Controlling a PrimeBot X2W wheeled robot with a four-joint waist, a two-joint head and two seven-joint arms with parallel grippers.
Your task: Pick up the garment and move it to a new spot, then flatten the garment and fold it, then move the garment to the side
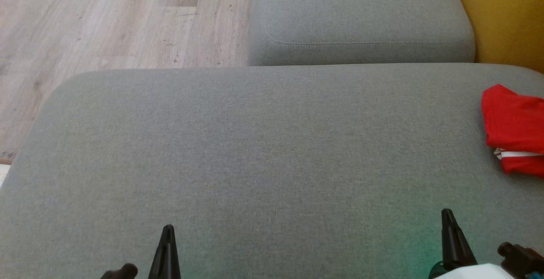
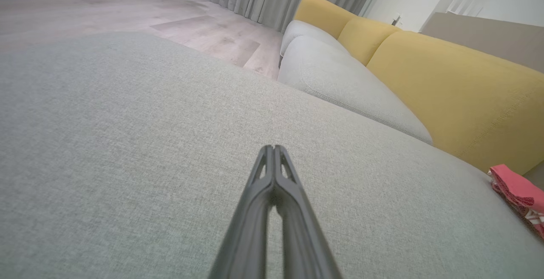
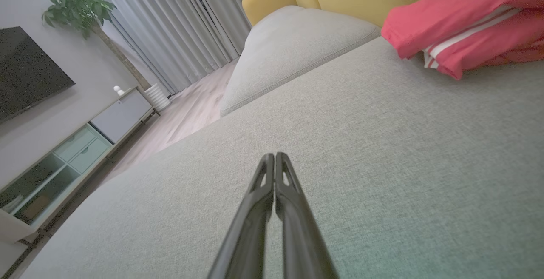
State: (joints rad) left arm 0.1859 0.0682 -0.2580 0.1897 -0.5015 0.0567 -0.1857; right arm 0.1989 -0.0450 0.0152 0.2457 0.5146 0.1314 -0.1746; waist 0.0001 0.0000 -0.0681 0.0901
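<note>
left pincer (image 2: 274,148) and right pincer (image 3: 275,155) closed; garment (image 1: 514,126) on cushion (image 1: 272,143)

the head view looks steeply down on the grey seat cushion (image 1: 272,143) from above. both wrist views sit low and close over that cushion, facing its far end; all three share the red garment (image 1: 514,126) at right.

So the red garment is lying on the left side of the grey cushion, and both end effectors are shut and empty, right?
Not the left. The head view shows the red garment on the right side of the grey cushion. The left end effector and right end effector are shut and empty.
</note>
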